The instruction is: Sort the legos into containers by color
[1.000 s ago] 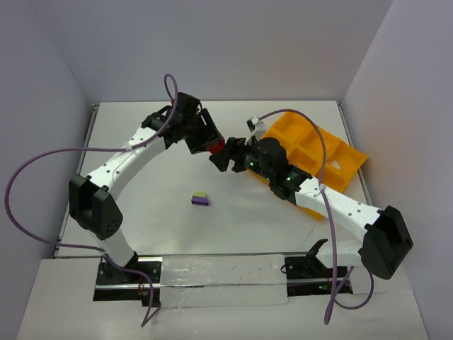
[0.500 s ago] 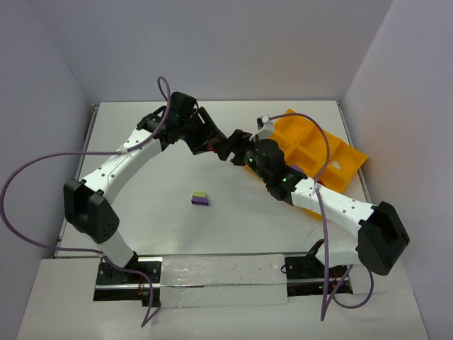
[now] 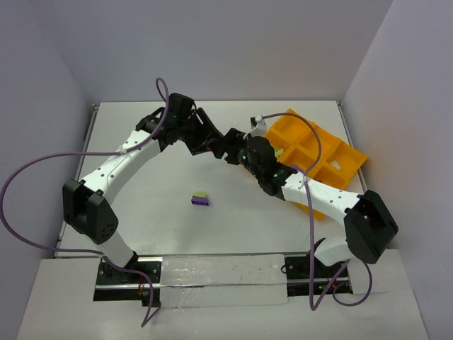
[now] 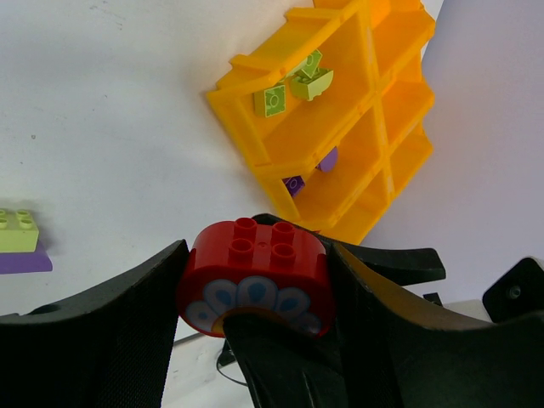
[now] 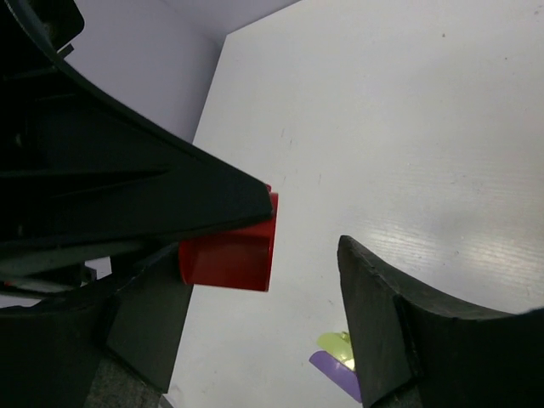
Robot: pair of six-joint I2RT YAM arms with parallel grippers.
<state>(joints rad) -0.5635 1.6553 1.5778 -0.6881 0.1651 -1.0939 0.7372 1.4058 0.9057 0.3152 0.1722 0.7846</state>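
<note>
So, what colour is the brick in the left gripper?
The brick is red, with a petal pattern on one side; best in the left wrist view.

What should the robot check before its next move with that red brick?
1. Grip of the left fingers on the red brick: ok.
2. The red brick between the right fingers: ok.
3. Contact of the right fingers with it: not ok, a gap shows.
4. Separate tray compartments for green bricks and purple bricks: ok.
5. Sorting of the green-and-purple clump on the table: not ok.
</note>
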